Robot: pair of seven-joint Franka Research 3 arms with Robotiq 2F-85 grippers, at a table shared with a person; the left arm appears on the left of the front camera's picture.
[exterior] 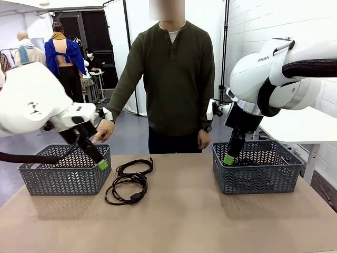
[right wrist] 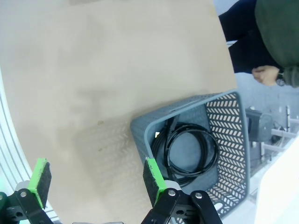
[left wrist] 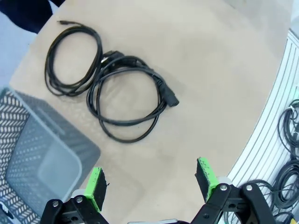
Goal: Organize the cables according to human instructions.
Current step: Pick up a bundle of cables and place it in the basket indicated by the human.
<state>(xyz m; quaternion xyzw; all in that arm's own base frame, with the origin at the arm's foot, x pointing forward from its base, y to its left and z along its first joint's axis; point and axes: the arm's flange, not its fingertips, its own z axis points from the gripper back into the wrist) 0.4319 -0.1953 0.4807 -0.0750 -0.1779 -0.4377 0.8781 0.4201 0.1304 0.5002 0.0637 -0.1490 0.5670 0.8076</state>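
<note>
Two coiled cables lie on the table, another in a basket.

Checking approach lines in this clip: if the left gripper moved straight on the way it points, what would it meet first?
The left gripper, fingers open, would most likely land on bare table, just short of the nearer coiled cable; depth is hard to judge.

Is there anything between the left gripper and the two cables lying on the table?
Nothing visible. The open left gripper hangs over bare table, and the two cables lie in the open ahead of it. The grey basket sits off to one side, not in the path.
</note>
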